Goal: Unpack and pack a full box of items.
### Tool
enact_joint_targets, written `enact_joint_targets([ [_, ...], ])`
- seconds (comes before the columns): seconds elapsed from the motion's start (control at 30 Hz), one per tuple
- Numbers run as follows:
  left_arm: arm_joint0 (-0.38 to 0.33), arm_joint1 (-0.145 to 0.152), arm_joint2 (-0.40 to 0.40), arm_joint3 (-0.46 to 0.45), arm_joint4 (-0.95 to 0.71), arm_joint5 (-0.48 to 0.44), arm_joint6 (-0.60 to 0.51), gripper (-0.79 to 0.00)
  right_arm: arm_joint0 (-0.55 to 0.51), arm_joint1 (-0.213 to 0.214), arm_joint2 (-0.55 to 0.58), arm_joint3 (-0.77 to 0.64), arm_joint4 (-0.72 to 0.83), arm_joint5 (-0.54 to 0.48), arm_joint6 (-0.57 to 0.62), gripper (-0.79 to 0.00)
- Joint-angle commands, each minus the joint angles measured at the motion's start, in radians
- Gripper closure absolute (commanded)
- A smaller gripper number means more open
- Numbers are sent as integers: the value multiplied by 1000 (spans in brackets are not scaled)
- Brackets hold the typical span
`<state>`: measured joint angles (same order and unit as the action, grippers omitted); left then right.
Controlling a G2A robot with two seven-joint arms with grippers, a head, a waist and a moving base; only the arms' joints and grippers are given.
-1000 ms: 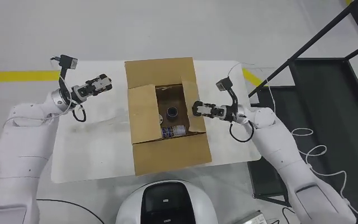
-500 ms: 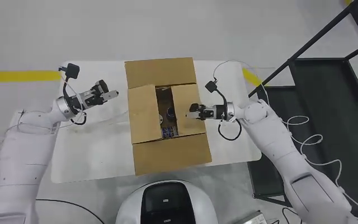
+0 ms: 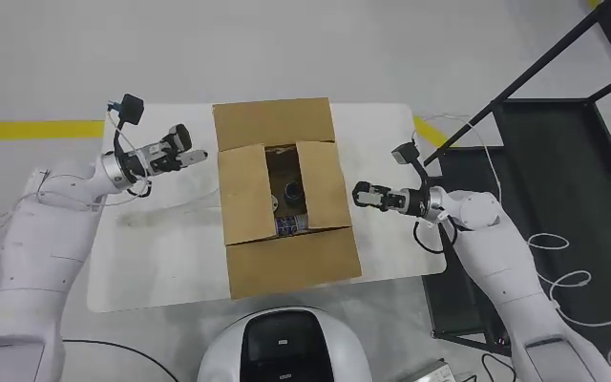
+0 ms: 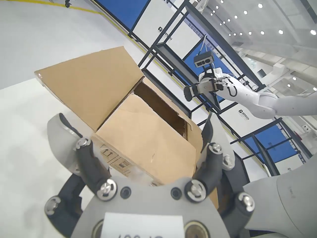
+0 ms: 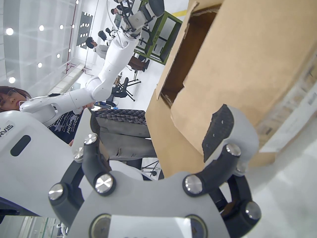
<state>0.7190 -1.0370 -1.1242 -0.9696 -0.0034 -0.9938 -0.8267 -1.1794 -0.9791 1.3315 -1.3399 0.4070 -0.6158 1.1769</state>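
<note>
My left tool (image 3: 191, 155) and right tool (image 3: 361, 195) are spread, empty; box (image 3: 243, 229) side flaps (image 3: 320, 186) in, items (image 3: 294, 194) inside, end flaps (image 3: 272, 122) unshut.

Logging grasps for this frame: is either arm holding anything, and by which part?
Nothing is held. Both arms' jaws stand open and empty, apart from the brown cardboard box.

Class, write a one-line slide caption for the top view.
Cardboard box on the table, side flaps folded over its items, open left gripper and right gripper flanking it.
</note>
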Motion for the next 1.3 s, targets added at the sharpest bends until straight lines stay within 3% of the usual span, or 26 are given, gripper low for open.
enact_joint_targets([
  [0.0, -26, -2, 37, 45, -17, -2, 3, -785, 0, 0, 2, -1, 0, 1, -1, -785],
  [0.5, -30, -3, 43, 50, -20, 0, 1, -785, 0, 0, 2, -1, 0, 1, -1, -785],
  [0.7, -31, -10, 55, 88, 44, 121, 78, -785, -16, 15, 49, 17, 21, 178, 10, -785],
  [0.77, -53, -24, 84, 136, 86, 135, 123, -785, -38, 24, 81, 40, 29, 240, 27, -785],
  [0.93, -117, -71, 155, 262, 132, 70, 249, -785, -105, 37, 117, 74, 44, 338, 58, -785],
  [1.13, -197, -128, 216, 395, 39, 13, 254, -785, -165, 37, 82, 59, 8, 376, 62, -785],
  [1.27, -243, -164, 253, 475, -3, 25, 207, -785, -161, 32, 48, 60, 17, 400, 69, -785],
])
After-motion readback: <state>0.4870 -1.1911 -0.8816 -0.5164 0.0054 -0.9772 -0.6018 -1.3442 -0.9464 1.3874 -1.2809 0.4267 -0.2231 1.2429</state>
